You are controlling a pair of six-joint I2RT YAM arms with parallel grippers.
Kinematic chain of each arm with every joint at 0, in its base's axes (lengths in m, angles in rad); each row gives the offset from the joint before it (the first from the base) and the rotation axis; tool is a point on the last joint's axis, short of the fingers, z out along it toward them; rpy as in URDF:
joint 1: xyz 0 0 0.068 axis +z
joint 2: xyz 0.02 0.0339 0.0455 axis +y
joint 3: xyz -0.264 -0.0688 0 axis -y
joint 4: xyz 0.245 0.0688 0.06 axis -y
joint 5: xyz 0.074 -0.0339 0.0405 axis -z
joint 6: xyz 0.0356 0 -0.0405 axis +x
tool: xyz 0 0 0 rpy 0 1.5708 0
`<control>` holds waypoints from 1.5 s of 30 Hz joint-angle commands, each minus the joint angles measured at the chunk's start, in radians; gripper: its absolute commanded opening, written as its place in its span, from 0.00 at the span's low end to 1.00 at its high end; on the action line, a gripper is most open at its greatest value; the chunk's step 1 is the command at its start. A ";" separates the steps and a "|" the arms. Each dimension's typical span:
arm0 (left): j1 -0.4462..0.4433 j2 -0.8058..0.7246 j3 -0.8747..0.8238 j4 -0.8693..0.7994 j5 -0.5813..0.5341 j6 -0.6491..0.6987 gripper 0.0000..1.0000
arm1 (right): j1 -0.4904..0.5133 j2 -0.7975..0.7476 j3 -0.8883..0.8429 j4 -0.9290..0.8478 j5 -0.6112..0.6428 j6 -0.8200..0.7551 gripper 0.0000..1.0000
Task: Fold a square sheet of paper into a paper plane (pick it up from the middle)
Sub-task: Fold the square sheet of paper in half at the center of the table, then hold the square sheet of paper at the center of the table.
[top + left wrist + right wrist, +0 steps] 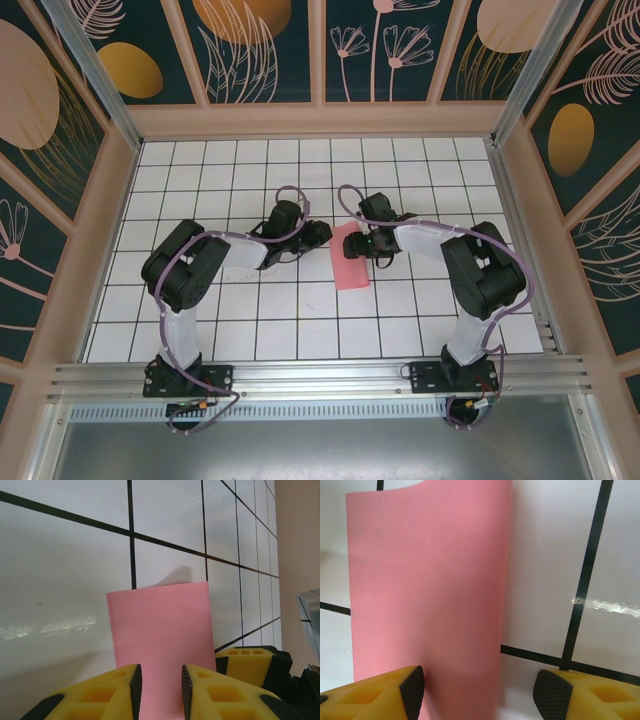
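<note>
Your thin pink-red sheet of paper (350, 262) lies flat near the middle of the white gridded tabletop (250, 180). It is doubled over into a narrow rectangle with its long side running from 12 to 6 o'clock in the top view.

Your left end effector (318, 236) sits low at about 10 o'clock from the sheet's middle, just beside its upper left corner. In the left wrist view, the left end effector (160, 686) has its yellow fingers close together with a slim gap between the black pads (135, 682). The flat pink sheet (160, 625) shows through that gap, so the jaws are narrowly apart and not clamped on anything. You can see two layers along the sheet's 9 o'clock edge there.

Your right end effector (368, 243) is at about 1 o'clock from the sheet's middle, over its upper right part. In the right wrist view, the right end effector (482, 694) is spread wide and grips nothing. One pad (413, 690) is over the sheet (425, 590) and the other is over bare tabletop. The sheet's 3 o'clock edge curls up slightly off the surface.
</note>
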 commanded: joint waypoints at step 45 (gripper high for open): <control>-0.029 0.089 0.113 -0.121 0.054 0.036 0.12 | 0.046 0.225 -0.064 0.036 -0.049 -0.024 0.67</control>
